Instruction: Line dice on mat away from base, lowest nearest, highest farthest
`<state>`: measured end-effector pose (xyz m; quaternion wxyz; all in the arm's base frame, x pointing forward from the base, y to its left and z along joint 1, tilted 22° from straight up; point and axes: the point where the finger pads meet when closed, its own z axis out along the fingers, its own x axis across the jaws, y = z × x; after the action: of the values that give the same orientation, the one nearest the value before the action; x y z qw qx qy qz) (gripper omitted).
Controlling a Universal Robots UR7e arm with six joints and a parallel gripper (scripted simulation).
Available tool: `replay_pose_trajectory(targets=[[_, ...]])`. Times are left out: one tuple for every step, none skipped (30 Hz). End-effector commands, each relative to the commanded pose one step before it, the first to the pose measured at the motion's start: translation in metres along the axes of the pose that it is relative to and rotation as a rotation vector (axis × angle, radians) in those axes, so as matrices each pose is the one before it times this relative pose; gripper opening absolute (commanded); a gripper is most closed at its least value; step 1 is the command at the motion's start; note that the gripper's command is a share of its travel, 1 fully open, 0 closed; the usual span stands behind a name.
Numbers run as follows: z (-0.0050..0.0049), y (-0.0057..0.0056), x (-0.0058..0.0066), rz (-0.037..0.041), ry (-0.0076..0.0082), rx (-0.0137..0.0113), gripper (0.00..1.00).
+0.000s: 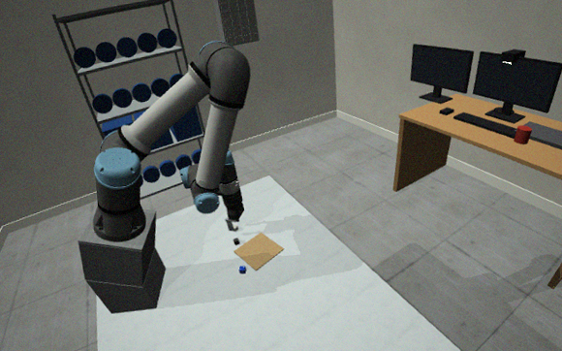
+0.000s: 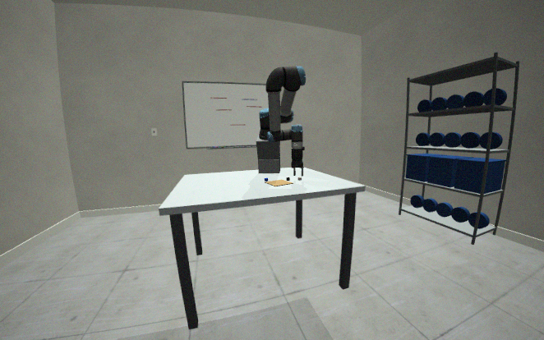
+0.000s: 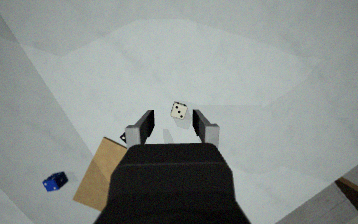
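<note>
A white die with dark pips lies on the white table, off the mat. In the wrist view it shows between the tips of my open, empty gripper, which hangs above it. A black die sits on the table just beside the mat's near corner; in the wrist view my left finger hides most of the black die. A blue die lies on the table by the mat's other side and also shows in the wrist view. The tan square mat lies flat with no die on it.
The robot's base pedestal stands at the table's left edge. A shelf rack is behind the arm, and a desk with monitors stands far to the right.
</note>
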<state>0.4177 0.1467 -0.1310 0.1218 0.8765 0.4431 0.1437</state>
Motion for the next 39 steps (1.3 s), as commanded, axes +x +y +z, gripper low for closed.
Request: replay_pose_trajectory(targets=[[-0.000308,0.00022,0.0003,-0.00004,0.00084,-0.00079,1.0],[-0.000007,0.0,0.0,0.0,0.0,0.0,1.0],[0.0,0.0,0.0,0.0,0.0,0.0,1.0],[0.0,0.0,0.0,0.0,0.0,0.0,1.0],[-0.000045,0.0,0.0,0.0,0.0,0.0,1.0],[-0.000119,0.0,0.0,0.0,0.0,0.0,1.0],[-0.000223,0.0,0.0,0.0,0.0,0.0,1.0],[-0.000355,0.0,0.0,0.0,0.0,0.0,1.0],[-0.000509,0.0,0.0,0.0,0.0,0.0,1.0],[-0.000683,0.0,0.0,0.0,0.0,0.0,1.0],[-0.000872,0.0,0.0,0.0,0.0,0.0,1.0],[-0.001074,0.0,0.0,0.0,0.0,0.0,1.0],[-0.001283,0.0,0.0,0.0,0.0,0.0,1.0],[-0.00149,0.00001,0.00001,0.0,0.0,0.0,1.0],[-0.001709,0.0,0.0,0.0,0.0,0.0,1.0],[-0.001923,0.0,0.0,0.0,0.0,0.0,1.0],[-0.002127,0.00001,0.0,0.0,0.0,0.0,1.0],[-0.002336,-0.00001,-0.00001,0.0,0.0,0.0,1.0],[-0.00252,0.00001,0.00001,0.0,0.0,0.0,1.0],[0.0,0.0,0.0,0.0,0.0,0.0,1.0],[0.0,0.0,0.0,0.0,0.0,0.0,1.0],[-0.002708,-0.00001,0.0,0.0,0.0,0.0,1.0],[-0.002871,0.0,0.0,0.0,0.0,0.0,1.0],[-0.003028,0.0,0.0,0.0,0.0,0.0,1.0],[-0.00317,-0.00001,-0.00001,0.0,0.0,0.0,1.0],[-0.003285,0.00001,0.00001,0.0,0.0,0.0,1.0],[-0.003394,0.0,0.0,0.0,0.0,0.0,1.0],[-0.003484,-0.00001,-0.00001,0.0,0.0,0.0,1.0],[-0.003548,0.0,0.0,0.0,0.0,0.0,1.0],[-0.0036,0.0,0.0,0.0,0.0,0.0,1.0],[-0.003636,0.0,0.0,0.0,0.0,0.0,1.0],[-0.003653,-0.00001,-0.00001,0.0,0.0,0.0,1.0],[-0.003646,0.00001,0.00001,0.0,0.0,0.0,1.0],[-0.003629,0.0,0.0,0.0,0.0,0.0,1.0],[-0.003595,0.0,0.0,0.0,0.0,0.0,1.0],[-0.003545,-0.00001,-0.00001,0.0,0.0,0.0,1.0],[0.0,0.0,0.0,0.0,0.0,0.0,1.0],[0.0,0.0,0.0,0.0,0.0,0.0,1.0],[-0.003474,0.00001,0.00001,0.0,0.0,0.0,1.0]])
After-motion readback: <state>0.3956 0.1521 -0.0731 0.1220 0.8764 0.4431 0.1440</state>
